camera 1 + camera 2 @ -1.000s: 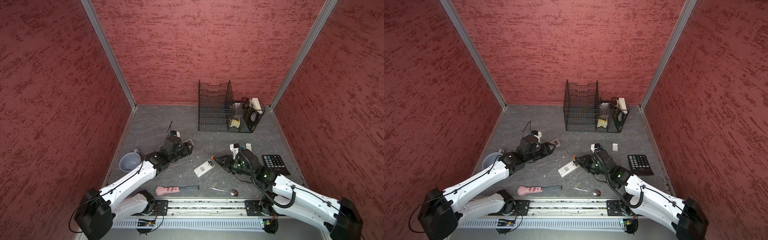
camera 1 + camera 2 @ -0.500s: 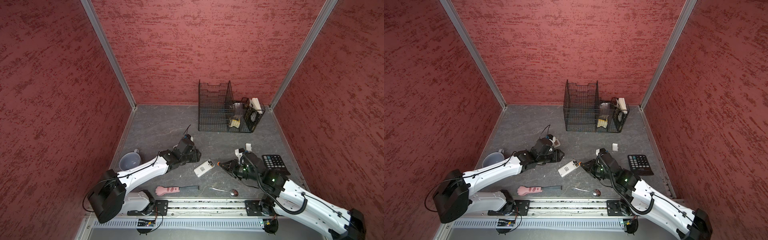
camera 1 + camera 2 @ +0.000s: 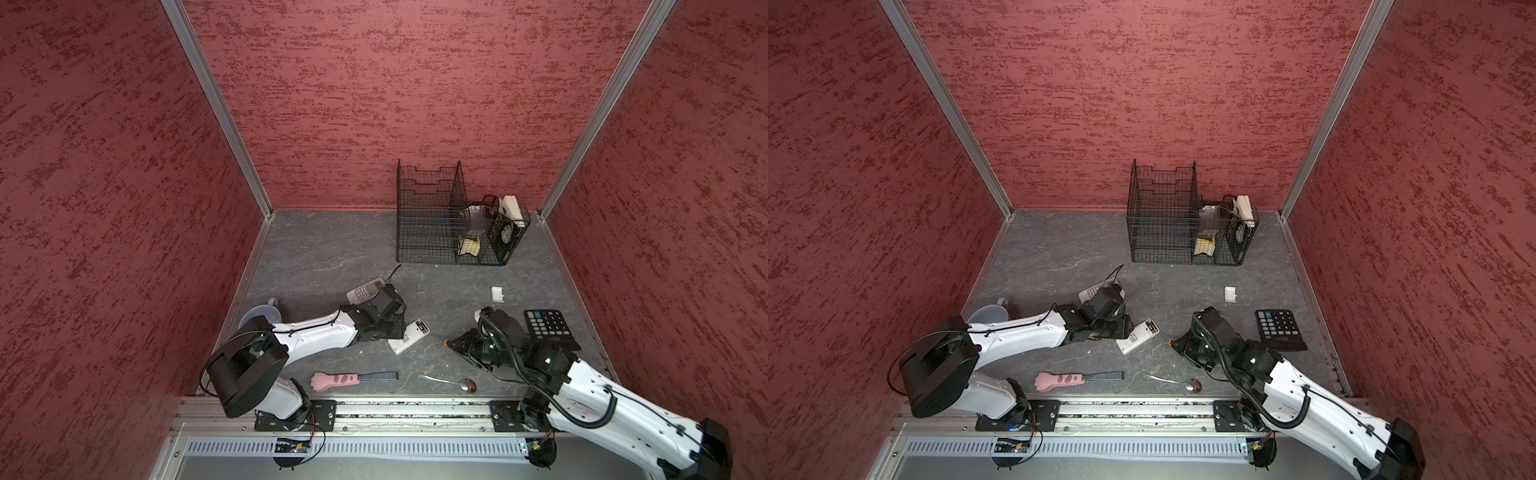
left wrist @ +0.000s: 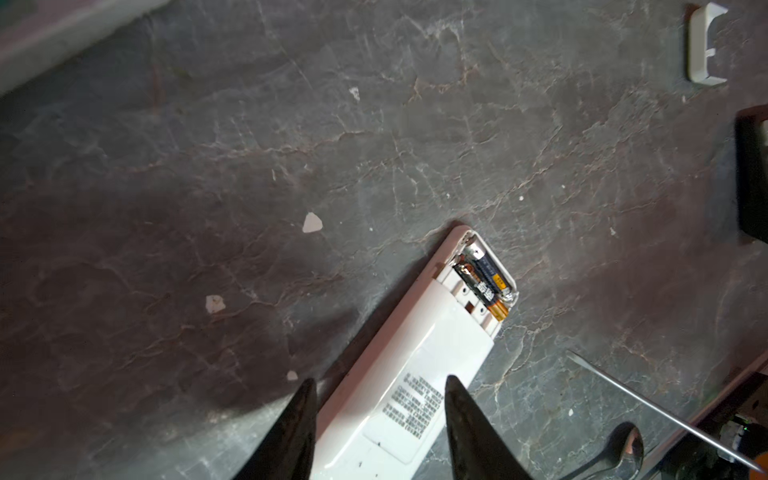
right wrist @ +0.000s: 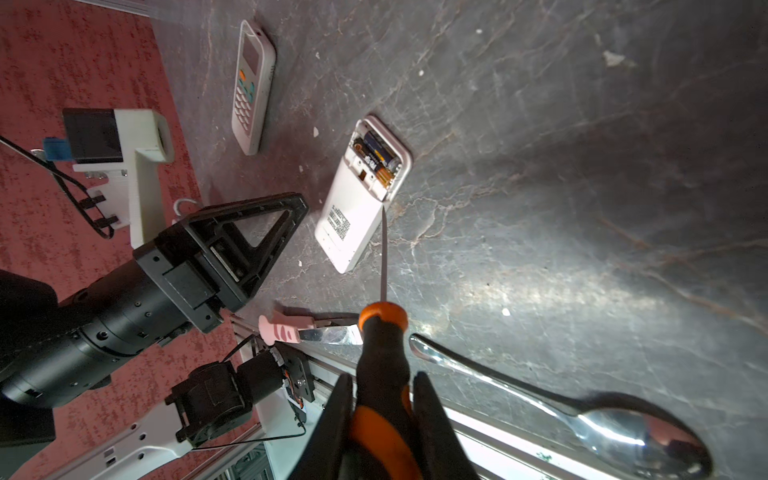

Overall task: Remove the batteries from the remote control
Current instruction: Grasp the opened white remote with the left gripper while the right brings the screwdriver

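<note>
The white remote control [image 3: 409, 336] [image 3: 1138, 336] lies face down with its compartment open. Two dark batteries [image 4: 484, 282] [image 5: 376, 160] sit side by side inside it. My left gripper [image 4: 380, 384] [image 3: 395, 328] is open, one finger on each side of the remote's closed end [image 4: 399, 399]. My right gripper [image 5: 382, 378] [image 3: 457, 345] is shut on the orange-and-black screwdriver [image 5: 382, 332]. The screwdriver's thin shaft points at the remote's edge just below the compartment.
A second remote [image 3: 365, 289] lies face up behind my left gripper. The white battery cover [image 3: 497, 294] and a calculator [image 3: 548, 328] are on the right. A spoon [image 3: 453, 381] and a pink-handled tool [image 3: 336, 380] lie near the front rail. A measuring cup [image 3: 259, 318] and a wire basket [image 3: 453, 224] are also here.
My left arm swung right from beside the second remote to the face-down remote, and its jaws narrowed. My right gripper drew back a little with the screwdriver.
</note>
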`<state>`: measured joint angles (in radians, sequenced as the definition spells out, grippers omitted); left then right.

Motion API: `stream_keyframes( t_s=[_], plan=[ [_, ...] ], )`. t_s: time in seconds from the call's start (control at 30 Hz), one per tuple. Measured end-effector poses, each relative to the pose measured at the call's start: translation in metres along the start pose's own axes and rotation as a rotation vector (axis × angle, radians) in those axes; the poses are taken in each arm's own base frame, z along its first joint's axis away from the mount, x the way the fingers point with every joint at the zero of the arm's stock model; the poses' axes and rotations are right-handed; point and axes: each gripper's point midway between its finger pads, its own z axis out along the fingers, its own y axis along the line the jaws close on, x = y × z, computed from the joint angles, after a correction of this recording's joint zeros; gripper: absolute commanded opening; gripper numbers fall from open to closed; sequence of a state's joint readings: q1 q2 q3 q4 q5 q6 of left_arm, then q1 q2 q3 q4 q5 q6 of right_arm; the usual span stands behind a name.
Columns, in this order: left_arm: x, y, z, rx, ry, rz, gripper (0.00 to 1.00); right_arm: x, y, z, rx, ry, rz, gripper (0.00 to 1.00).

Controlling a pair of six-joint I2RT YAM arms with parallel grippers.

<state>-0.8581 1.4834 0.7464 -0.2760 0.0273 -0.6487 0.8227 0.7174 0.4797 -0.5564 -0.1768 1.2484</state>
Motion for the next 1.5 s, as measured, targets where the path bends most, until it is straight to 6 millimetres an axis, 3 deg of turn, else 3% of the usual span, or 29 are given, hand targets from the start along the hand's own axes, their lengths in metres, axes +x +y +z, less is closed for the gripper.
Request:
stream_keyframes(
  t_s=[0.23,0.93,1.5],
  plan=[
    [0.006,0.000,0.006,-0.007,0.017,0.008,0.50,0.001,-0.008,0.007,0.045,0.015,-0.004,0.00],
    [0.015,-0.006,0.008,0.021,0.030,-0.011,0.57,-0.006,0.001,0.026,0.033,0.018,-0.018,0.00],
    [0.031,-0.020,0.004,0.039,0.054,0.015,0.65,-0.013,0.005,0.019,0.039,0.002,-0.048,0.00]
  ],
)
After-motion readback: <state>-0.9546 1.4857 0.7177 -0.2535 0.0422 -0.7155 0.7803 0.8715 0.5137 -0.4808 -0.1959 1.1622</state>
